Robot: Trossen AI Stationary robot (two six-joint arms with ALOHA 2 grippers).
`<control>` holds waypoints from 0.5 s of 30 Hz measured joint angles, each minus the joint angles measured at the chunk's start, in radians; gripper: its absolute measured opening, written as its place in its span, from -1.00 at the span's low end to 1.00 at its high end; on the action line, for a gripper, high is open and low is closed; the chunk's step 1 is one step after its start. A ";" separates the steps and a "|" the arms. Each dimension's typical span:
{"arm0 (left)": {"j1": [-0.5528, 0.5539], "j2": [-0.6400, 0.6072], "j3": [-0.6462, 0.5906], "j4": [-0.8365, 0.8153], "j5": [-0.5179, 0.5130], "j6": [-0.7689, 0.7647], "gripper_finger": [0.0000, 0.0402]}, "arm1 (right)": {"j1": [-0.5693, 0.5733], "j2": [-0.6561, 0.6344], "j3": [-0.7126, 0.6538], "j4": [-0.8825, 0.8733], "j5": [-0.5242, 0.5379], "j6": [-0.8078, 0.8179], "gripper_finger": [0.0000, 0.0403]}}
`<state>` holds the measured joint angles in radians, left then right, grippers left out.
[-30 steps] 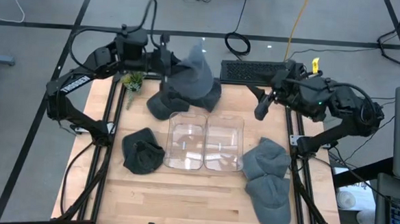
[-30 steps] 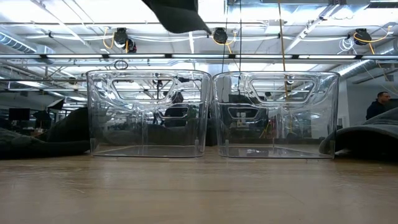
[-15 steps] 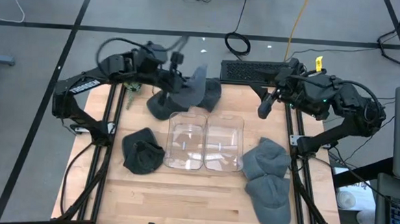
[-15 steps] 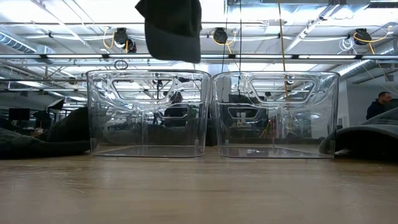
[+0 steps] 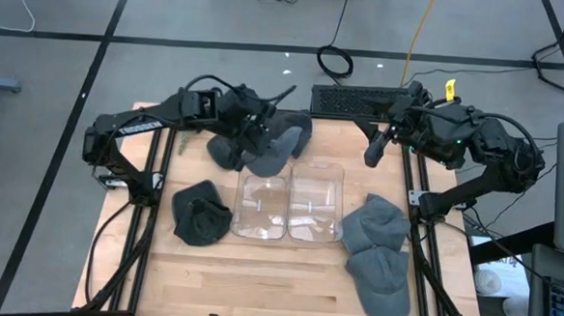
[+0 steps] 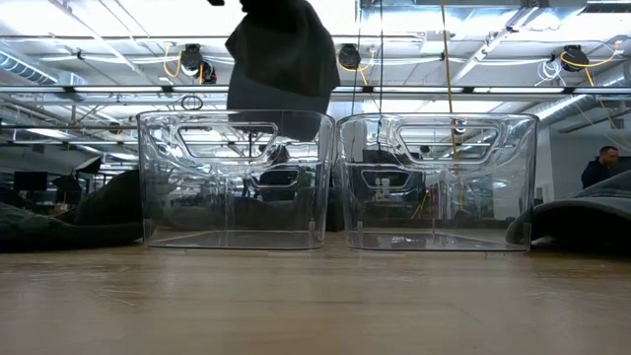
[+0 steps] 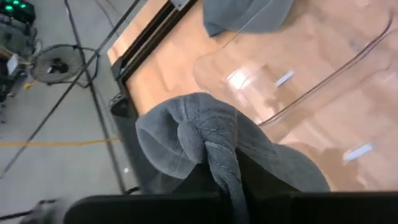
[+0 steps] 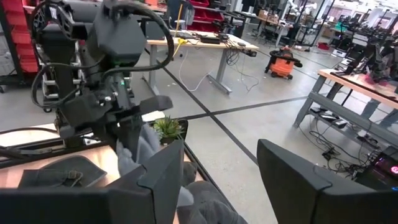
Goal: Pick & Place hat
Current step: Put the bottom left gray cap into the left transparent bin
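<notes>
**Left gripper carries a grey hat toward the left bin**

The left gripper [image 5: 255,128] is clamped tight on a soft grey brimmed hat [image 5: 268,148], pinching a fold of its fabric so the rest hangs slack below the fingers. In the low view the hat [image 6: 281,59] droops above the far rim of the left clear plastic bin [image 6: 235,177], its lower edge about level with that rim. A grip on 1 fold suits limp cloth: the hat drapes narrow and should drop into the open top once it is over the middle.

Just behind the gripper, at the far edge of the wooden table [image 5: 256,282], lies a heap of more grey hats [image 5: 224,153]. To the right of the left bin, touching it, stands the right clear plastic bin [image 5: 316,200]; both look bare inside. A dark crumpled hat [image 5: 200,214] lies left of the bins, and 2 lighter grey hats [image 5: 376,250] lie to their right.

The right gripper [image 5: 374,143] waits at the far right of the table, fingers parted and holding nothing.
</notes>
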<state>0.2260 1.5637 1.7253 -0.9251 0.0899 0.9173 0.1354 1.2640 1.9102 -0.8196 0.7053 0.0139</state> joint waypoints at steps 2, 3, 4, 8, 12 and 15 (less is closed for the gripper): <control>0.000 -0.001 -0.024 0.010 0.020 -0.011 -1.00 | -0.009 0.000 0.000 0.000 0.001 0.000 -0.02; -0.002 0.000 -0.035 0.010 0.025 -0.015 -1.00 | -0.013 0.000 0.000 0.000 0.002 0.000 -0.02; -0.002 0.001 -0.044 0.009 0.031 -0.023 -1.00 | -0.017 0.000 0.000 0.000 0.002 0.000 -0.03; -0.012 0.000 -0.080 0.022 0.044 -0.047 -1.00 | -0.030 0.000 0.000 0.000 0.003 0.000 -0.02; -0.019 -0.005 -0.153 0.076 0.065 -0.092 -1.00 | -0.038 0.000 0.000 0.000 0.001 0.000 -0.01; -0.029 -0.015 -0.210 0.141 0.069 -0.097 -1.00 | -0.039 0.000 0.000 0.000 0.001 0.000 -0.01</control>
<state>0.1974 1.5488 1.5155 -0.7840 0.1586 0.8202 0.0967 1.2640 1.9102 -0.8200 0.7067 0.0143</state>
